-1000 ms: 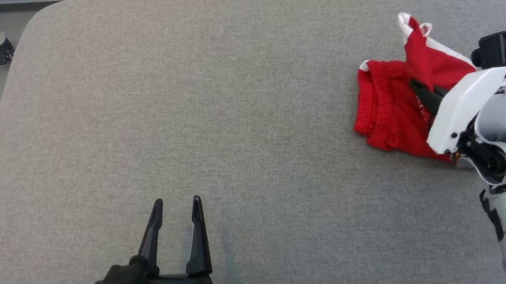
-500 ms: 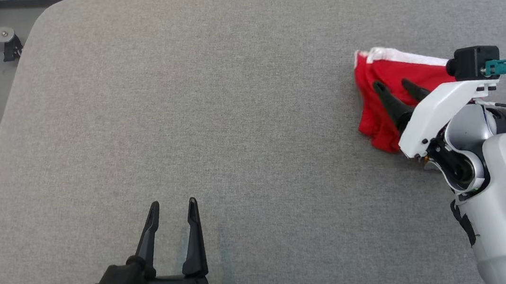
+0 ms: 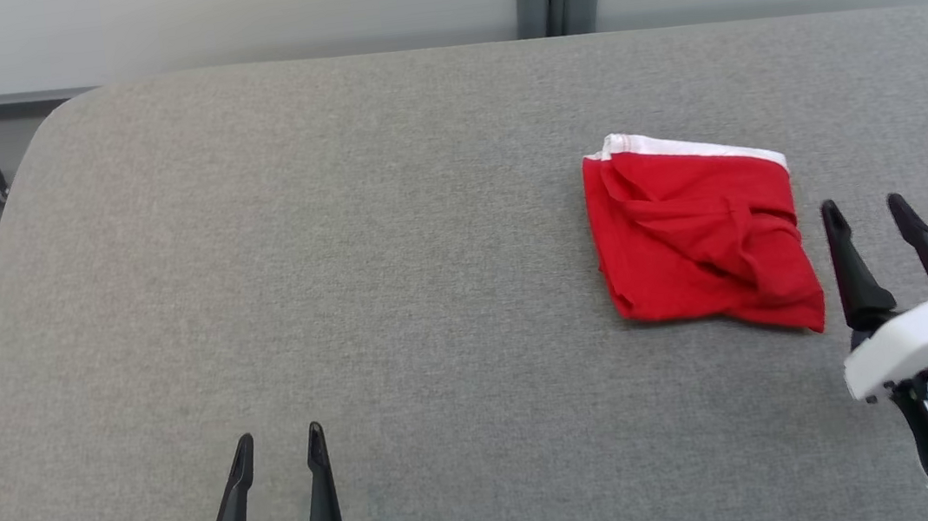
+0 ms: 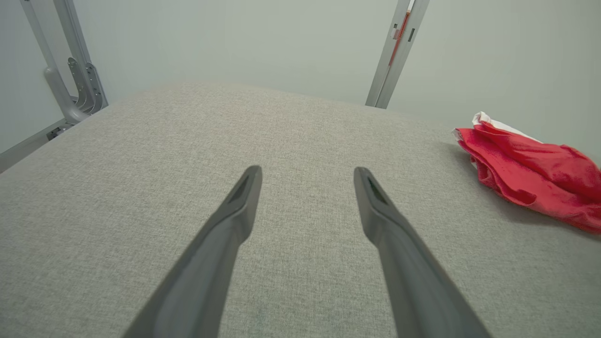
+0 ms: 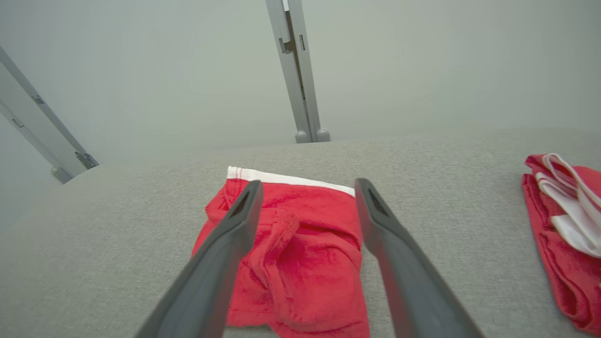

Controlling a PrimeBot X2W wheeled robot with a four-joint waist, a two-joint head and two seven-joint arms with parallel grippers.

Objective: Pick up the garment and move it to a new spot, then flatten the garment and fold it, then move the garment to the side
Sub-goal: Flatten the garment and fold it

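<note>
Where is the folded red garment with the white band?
Head view: the red garment lies on the grey cushion, right of centre, just left of the right gripper.

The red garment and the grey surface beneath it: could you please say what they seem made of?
Red garment: soft matte cloth, likely knit cotton, judging by its limp creases and white band. Grey surface: matte woven upholstery, from its flecked weave.
</note>
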